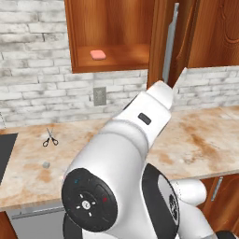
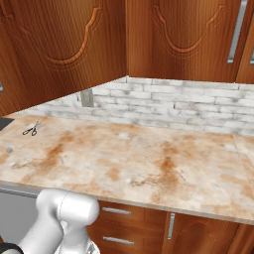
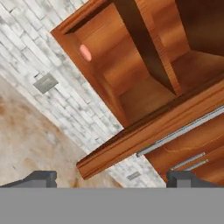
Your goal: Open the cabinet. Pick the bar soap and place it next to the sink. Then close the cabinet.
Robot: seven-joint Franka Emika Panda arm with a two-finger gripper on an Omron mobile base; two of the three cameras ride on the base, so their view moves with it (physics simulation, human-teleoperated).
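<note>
Nearest my hand camera, the gripper (image 3: 112, 178) stands wide apart and empty, its two dark tips at the bottom of the view with bare counter and brick wall between them. Just beyond them the swung-out cabinet door (image 3: 144, 131) cuts across the frame edge-on, its silver bar handle (image 3: 183, 129) along the near face. I judge the opening step done and the reach for the soap to be the step in hand.

To do it well, I would keep the jaws wide, lift the hand over that door edge, then level the wrist so both fingers straddle the bar's short sides before closing. The soap is flat and lies low on the shelf, so I expect the tips must come almost down to the wood.

Further in, the cabinet (image 1: 112, 32) stands open, and the bar soap (image 1: 98, 54) lies on its bottom shelf toward the left, apart from the side wall and back panel. Room is tight: the door sits on the right of the opening, the frame edge on the left.

Below, the counter (image 1: 200, 140) offers wide open room. The scissors (image 1: 50, 138) and a small grey lump (image 1: 45, 164) lie near the sink (image 1: 6, 154) at the far left, so the set-down spot needs choosing around them.
</note>
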